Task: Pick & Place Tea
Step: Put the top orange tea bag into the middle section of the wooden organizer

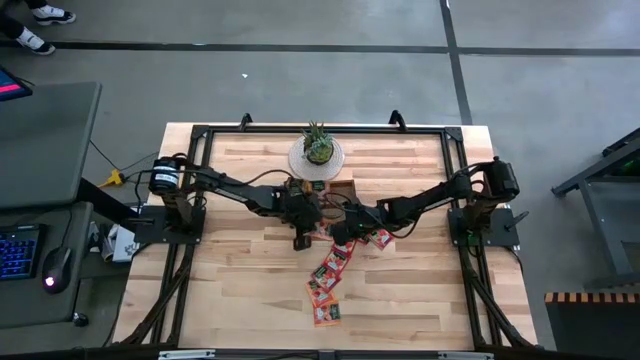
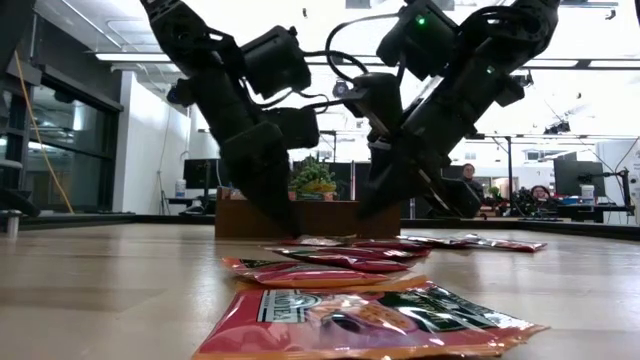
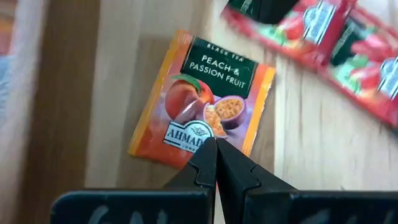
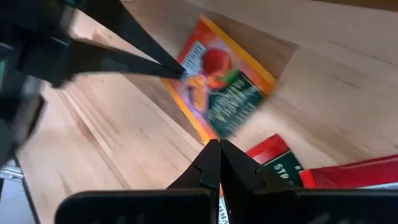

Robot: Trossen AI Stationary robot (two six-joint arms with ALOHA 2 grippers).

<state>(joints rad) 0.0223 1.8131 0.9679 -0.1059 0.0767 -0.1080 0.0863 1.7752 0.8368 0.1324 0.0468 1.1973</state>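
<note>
Tea sachets (image 1: pixel 328 285) strewn on pale wood table (image 1: pixel 240 290), grey floor (image 1: pixel 300 60) around, both end effectors clenched empty.

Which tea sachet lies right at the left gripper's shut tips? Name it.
The orange peach and passion fruit sachet, at the left gripper. The other sachets nearby are red.

Sachets (image 1: pixel 328 280) before tray (image 1: pixel 330 190).

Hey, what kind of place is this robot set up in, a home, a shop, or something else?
Probably a robotics lab or open workshop: a wooden table on bare concrete floor, a keyboard on a desk beside it, and monitors with a seated person in the background.
</note>
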